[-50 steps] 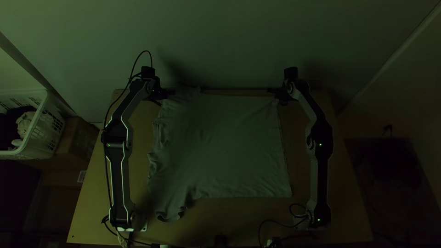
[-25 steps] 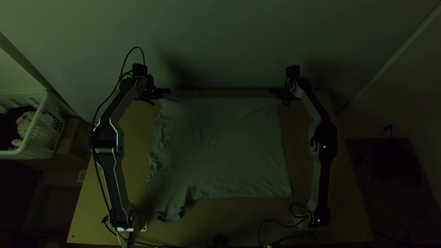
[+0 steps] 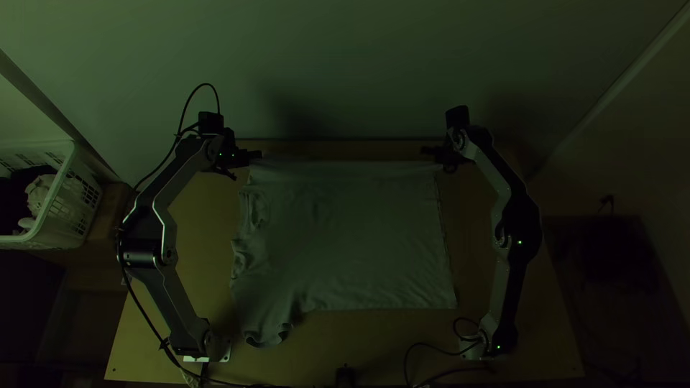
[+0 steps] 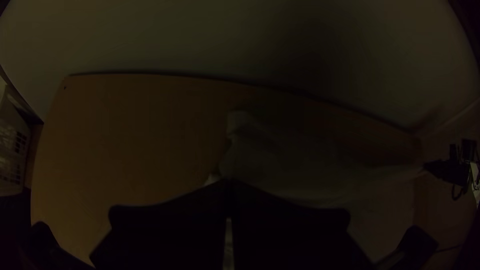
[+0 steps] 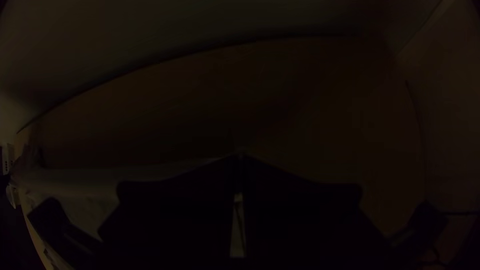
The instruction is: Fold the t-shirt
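Note:
A grey t-shirt [image 3: 352,237] lies spread on the table, bunched along its left side, with one sleeve toward the near left. Its far edge is drawn straight between the two grippers. At the far left corner my left gripper [image 3: 256,156] is shut on the cloth; my right gripper [image 3: 428,151] is shut on the far right corner. In the left wrist view the fingers of my left gripper [image 4: 228,187] meet over the shirt [image 4: 295,165]. The fingers of my right gripper [image 5: 240,159] come together on the shirt's edge [image 5: 100,185] in the right wrist view.
The wooden table [image 3: 323,352] ends at a pale wall [image 3: 345,65] on the far side. Beyond its left edge stand a white laundry basket [image 3: 68,208] with clothes in it and a cardboard box [image 3: 108,215]. Cables [image 3: 431,352] run along the near edge.
Both grippers have come slightly nearer the table's near edge, bringing the shirt's far edge with them; the left one has also shifted a little left. Both arms' elbows have swung outward.

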Robot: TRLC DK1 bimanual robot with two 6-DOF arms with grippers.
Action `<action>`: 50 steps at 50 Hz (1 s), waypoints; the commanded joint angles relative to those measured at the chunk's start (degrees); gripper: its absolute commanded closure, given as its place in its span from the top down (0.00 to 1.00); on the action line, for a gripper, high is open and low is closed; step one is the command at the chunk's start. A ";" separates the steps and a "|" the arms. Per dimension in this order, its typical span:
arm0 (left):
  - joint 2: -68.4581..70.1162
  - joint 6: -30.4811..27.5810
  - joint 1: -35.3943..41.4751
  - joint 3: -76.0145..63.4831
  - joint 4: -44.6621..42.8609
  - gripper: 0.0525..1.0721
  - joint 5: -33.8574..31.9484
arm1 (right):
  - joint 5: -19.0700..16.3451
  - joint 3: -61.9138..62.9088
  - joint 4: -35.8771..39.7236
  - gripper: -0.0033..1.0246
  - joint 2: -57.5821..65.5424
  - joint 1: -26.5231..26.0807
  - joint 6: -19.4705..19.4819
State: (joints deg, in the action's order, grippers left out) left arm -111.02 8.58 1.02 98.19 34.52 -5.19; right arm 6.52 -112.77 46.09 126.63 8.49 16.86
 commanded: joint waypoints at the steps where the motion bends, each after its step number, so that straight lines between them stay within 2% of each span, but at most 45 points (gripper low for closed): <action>1: 4.85 -0.23 -0.05 -4.59 -0.95 0.02 0.18 | 1.65 4.49 -0.12 0.03 -4.64 0.47 -0.51; 29: 20.58 0.30 1.88 -27.44 -5.52 0.02 0.18 | 3.06 33.05 -10.75 0.03 -20.90 3.37 -0.16; 39: 24.89 0.91 2.94 -34.38 -7.45 0.02 0.44 | 3.41 39.56 -13.92 0.03 -23.09 4.16 0.19; 46: 26.82 -1.37 3.82 -39.31 -9.91 0.03 0.97 | 3.50 41.32 -14.01 0.03 -24.15 4.96 0.63; 48: 26.82 -2.25 3.99 -40.10 -9.91 0.06 0.97 | 3.50 41.67 -14.01 0.04 -24.85 5.22 0.63; 50: 26.74 -2.34 3.99 -40.71 -9.39 0.17 0.97 | 3.41 42.19 -14.01 0.10 -25.64 5.31 0.72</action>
State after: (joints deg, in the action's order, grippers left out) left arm -85.60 7.73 4.67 60.42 25.02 -4.91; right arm 9.30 -72.34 32.29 104.47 12.95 16.49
